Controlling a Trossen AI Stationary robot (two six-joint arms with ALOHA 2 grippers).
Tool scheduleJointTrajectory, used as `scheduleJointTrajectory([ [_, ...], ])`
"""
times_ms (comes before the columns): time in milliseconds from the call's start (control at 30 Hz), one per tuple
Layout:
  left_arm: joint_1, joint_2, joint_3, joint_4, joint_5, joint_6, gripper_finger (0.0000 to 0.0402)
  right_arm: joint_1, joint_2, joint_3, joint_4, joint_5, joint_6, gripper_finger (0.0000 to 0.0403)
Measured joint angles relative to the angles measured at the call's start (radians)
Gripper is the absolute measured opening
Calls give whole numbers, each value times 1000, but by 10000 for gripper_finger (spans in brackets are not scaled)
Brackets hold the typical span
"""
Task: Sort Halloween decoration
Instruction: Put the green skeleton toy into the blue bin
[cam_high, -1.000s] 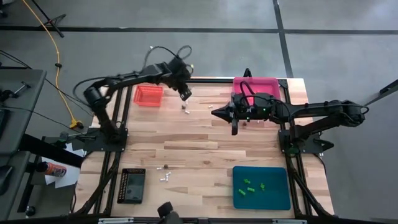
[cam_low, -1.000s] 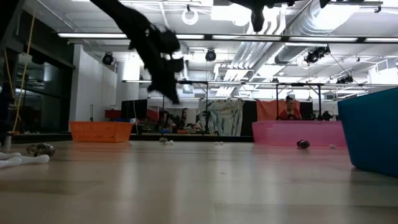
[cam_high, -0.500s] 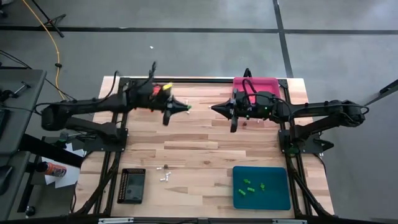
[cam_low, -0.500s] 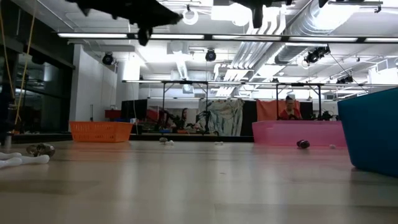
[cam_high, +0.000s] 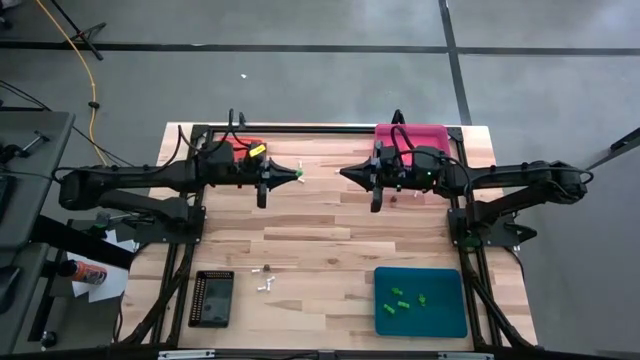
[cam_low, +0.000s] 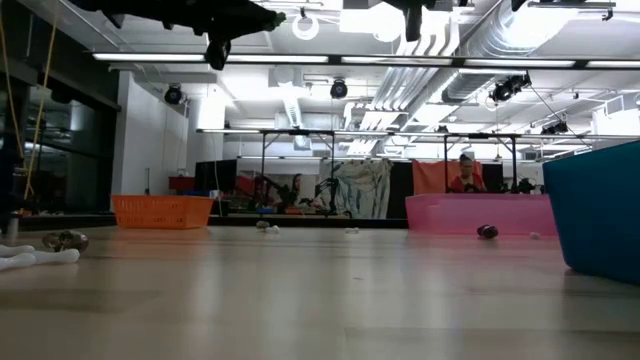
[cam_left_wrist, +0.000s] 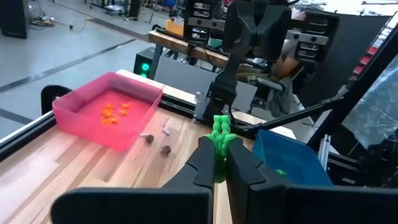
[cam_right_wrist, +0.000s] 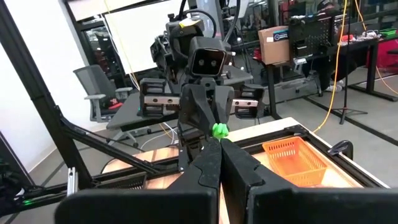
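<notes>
Both arms stretch level toward each other over the far half of the table, the left gripper pinching a bright green trinket at its tip, the right gripper closed to a bare point just across from it. An orange tray peeks out behind the left arm and a pink tray behind the right. Nearer, green trinkets lie in the teal tray, a black tray sits at the left, and small white and dark pieces rest on the wood between them.
</notes>
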Motion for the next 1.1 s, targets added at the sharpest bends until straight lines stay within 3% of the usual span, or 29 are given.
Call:
scheduleJointTrajectory([
  [167, 0, 0, 0, 0, 15, 0, 1, 3, 10, 0, 24, -2, 7, 0],
  [367, 0, 27, 0, -1, 139, 0, 3, 46, 110, 53, -44, -22, -81, 7],
  [633, -12, 66, 1, -33, 162, 0, 1, 47, 223, 281, -434, 27, -157, 84],
  [800, -12, 67, 0, -82, 155, 0, 1, 32, 221, 335, -709, 65, -169, 134],
  [967, -12, 67, 0, -87, 135, 0, 0, -8, 214, 265, -933, 55, -45, 152],
  [1100, -11, 67, 0, -87, 121, 0, 0, -68, 217, 123, -900, 55, 376, 154],
])
